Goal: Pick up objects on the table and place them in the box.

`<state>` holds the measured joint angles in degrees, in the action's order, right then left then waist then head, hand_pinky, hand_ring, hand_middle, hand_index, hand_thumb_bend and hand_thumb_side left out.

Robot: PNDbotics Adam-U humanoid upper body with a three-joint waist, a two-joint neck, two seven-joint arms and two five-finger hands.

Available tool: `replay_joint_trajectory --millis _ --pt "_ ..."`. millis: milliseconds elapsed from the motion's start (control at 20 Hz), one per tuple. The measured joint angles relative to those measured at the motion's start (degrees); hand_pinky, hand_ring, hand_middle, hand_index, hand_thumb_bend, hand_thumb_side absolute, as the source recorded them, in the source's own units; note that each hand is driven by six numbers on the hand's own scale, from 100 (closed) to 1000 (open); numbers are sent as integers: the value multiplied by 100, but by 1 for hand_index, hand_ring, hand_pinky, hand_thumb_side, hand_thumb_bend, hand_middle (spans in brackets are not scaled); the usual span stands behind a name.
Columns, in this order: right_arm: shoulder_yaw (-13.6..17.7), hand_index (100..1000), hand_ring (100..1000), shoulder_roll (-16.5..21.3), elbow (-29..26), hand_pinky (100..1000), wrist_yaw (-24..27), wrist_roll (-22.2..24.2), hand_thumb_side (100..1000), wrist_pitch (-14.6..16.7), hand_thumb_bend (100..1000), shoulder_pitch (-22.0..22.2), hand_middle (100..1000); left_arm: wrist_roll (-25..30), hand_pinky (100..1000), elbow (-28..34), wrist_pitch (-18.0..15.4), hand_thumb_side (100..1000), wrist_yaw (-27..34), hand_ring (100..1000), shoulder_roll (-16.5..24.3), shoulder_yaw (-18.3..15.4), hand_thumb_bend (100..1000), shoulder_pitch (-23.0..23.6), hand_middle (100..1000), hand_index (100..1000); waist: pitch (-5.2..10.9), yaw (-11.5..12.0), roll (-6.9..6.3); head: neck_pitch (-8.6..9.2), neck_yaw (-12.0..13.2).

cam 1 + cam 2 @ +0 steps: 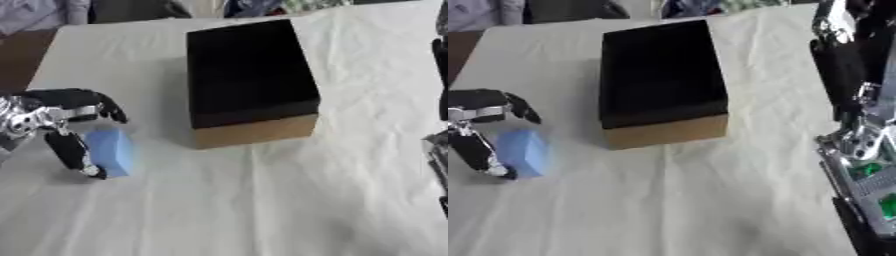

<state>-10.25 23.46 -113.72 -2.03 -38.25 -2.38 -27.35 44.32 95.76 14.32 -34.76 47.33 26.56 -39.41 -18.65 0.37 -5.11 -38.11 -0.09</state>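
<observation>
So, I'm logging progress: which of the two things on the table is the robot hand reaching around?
The blue block, left of the black box; the left robot hand curls around it.

The right hand (846, 60) is cut off at the frame's edge, its fingers unreadable, while the box (249, 75) interior shows only black, contents indiscernible.

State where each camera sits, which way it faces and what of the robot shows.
Left eye view: in the head, looking down at the table; left hand at the left, fingers curled round the blue block.
Right eye view: beside it, same aim; right arm fills the right edge.
Both share the box, block and left hand.
</observation>
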Motion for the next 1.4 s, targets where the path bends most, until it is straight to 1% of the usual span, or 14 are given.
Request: replay_joint_trajectory --millis 50,150,200,250,300,450,500,650,800,950,1150,1400 --pt "0 784 812 0 0 853 2 -2 468 0 100 1 591 7 908 0 7 100 -3 836 0 1 603 0 713 785 0 0 0 0 0" --pt "0 784 813 0 0 854 10 -3 469 -1 100 6 591 18 893 -2 18 100 -13 813 0 3 558 0 657 742 -1 -3 5 0 2" --pt "0 784 812 0 0 854 12 -4 469 -1 100 8 591 19 889 -10 20 100 -17 807 0 3 550 0 642 728 -1 -5 9 0 2" --pt "0 784 813 0 0 854 13 -6 470 -3 100 8 591 18 877 -26 22 100 -20 787 0 3 514 0 605 695 -1 -5 12 0 3" --pt "0 784 813 0 0 854 13 -10 470 -5 100 8 591 16 870 -36 24 100 -24 778 0 3 495 0 591 678 -1 -6 16 0 3" --pt "0 784 813 0 0 854 15 -13 470 -8 100 8 592 1 848 -47 42 100 -22 729 0 3 386 1 526 571 -1 -10 27 0 4" --pt "0 784 813 0 0 854 15 -13 471 -9 100 8 592 -10 847 -44 54 100 -10 723 0 2 371 5 519 556 -1 -10 27 0 4" --pt "0 784 813 0 0 854 15 -14 470 -10 100 8 592 -74 840 44 119 100 54 698 0 -60 270 39 497 524 0 0 27 0 4" --pt "2 784 813 0 0 854 15 -15 470 -11 100 9 592 -184 830 264 184 100 156 679 0 -235 205 50 490 514 2 14 27 -2 4" --pt "3 784 813 0 0 854 15 -15 469 -11 100 11 592 -347 826 473 235 100 211 662 -1 -446 102 -62 483 501 19 52 27 -6 3" --pt "6 784 813 1 0 855 15 -14 469 -12 100 13 592 -657 819 612 325 100 212 646 -229 -724 100 -440 491 502 37 85 31 -9 -1" --pt "8 784 813 1 0 855 15 -10 468 -16 100 8 592 -1043 816 417 357 100 35 632 -761 -866 100 -1102 484 495 41 63 64 -8 2"
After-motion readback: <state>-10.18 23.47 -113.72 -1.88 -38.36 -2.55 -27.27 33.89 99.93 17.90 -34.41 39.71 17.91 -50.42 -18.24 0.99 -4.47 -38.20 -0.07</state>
